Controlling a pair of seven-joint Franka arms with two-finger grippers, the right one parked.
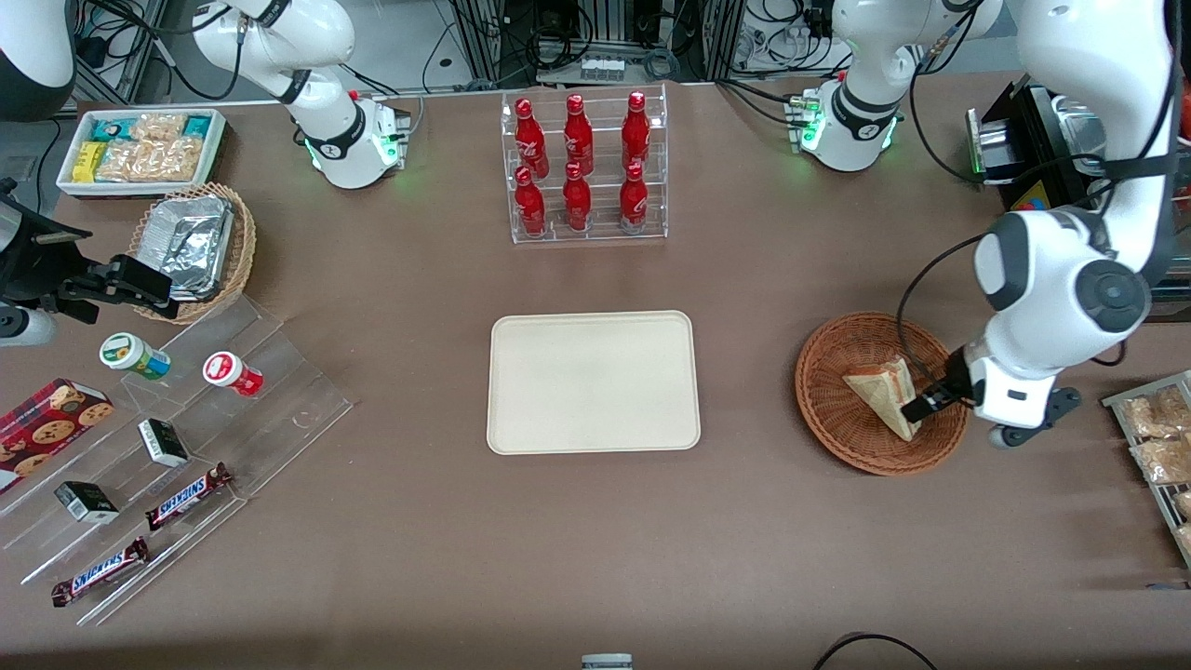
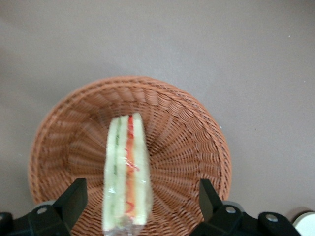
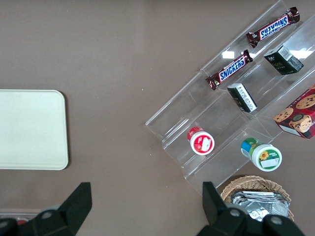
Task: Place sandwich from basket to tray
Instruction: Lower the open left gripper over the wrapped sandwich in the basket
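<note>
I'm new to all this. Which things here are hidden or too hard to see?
- Hand, open above the sandwich: front view, the arm hides most of it.
- Sandwich's near tip: left wrist view, cut off by the edge.
- Basket rim under the arm: front view, covered.
- Writing on the bottles: too small.

High front view (wrists downward, close)

You see the basket [image 2: 182, 142] resting on the brown table [image 2: 246, 49], with the sandwich [image 2: 127, 172] standing on edge inside it, its red and green filling layers facing you. Your gripper [image 2: 140, 204] hovers over the basket with its two black fingers [image 2: 74, 199] spread wide, well above the sandwich, neither touching the bread.
</note>
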